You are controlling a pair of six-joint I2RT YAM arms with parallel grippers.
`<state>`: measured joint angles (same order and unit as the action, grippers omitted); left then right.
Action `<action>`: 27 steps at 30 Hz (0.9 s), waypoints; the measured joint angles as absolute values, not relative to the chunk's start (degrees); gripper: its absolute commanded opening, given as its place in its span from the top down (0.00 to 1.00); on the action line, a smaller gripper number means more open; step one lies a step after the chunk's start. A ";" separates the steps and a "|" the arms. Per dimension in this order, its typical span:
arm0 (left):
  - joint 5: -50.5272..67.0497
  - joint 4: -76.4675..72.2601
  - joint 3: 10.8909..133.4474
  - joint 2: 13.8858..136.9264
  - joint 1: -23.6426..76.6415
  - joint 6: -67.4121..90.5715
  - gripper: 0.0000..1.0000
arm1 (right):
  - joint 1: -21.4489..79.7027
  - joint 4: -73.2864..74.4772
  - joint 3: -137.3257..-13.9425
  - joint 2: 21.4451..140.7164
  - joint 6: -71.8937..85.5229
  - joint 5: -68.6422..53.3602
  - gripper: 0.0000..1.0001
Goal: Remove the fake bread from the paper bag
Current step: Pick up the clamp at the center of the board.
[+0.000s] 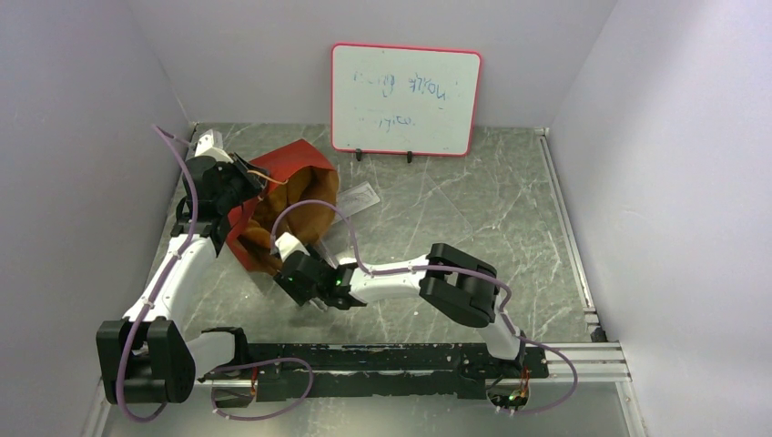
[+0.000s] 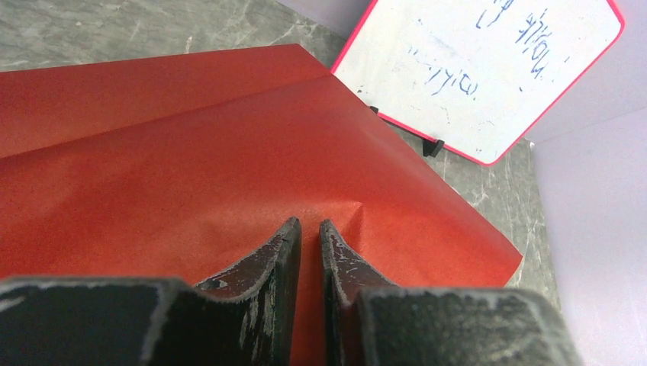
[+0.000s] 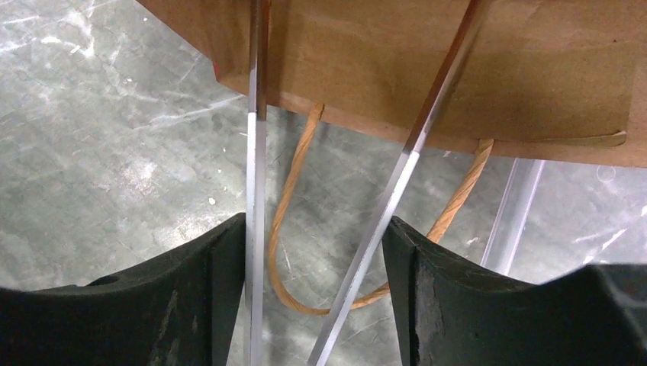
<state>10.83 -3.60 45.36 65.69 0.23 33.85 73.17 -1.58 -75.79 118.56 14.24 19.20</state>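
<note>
The left tool (image 2: 309, 225) is all but closed. Its two dark fingers pinch a small crease of the red outer wall of the paper bag (image 2: 191, 152), so it has hold of the bag itself. The right tool (image 3: 314, 221) stands with its fingers well apart. Two shiny edges of a clear plastic piece (image 3: 255, 191) run up between them, one along the inner face of the left finger and the other slanting past the tip of the right finger. Whether the fingers press on that piece cannot be told.

Just beyond the right tool's fingertips the bag's brown kraft rim crosses the wrist view, and a twisted paper handle (image 3: 294, 198) loops down from it onto the counter (image 3: 99, 137).

From above, the bag (image 1: 291, 168) lies on its side at the left rear of the grey marbled counter. Its mouth is turned toward the right arm and its brown inside shows. The fake bread cannot be seen in any view.

A whiteboard (image 1: 405, 100) with a red frame stands against the back wall, close beside the bag.
</note>
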 measured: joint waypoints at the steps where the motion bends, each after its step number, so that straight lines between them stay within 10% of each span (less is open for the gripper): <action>1: 10.76 -3.60 45.36 65.69 0.25 33.85 0.90 | 73.12 -1.67 -75.68 118.56 14.26 19.03 0.38; 16: 10.28 -3.60 45.36 65.78 0.45 33.82 0.90 | 72.16 -2.04 -74.67 118.74 15.42 18.00 0.60; 27: 10.09 -3.55 45.36 65.60 0.49 33.82 0.90 | 70.96 2.09 -76.75 118.74 15.40 14.09 0.99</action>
<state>10.09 -3.55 45.36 65.60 0.49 33.82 70.96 2.09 -76.75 118.74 15.40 14.09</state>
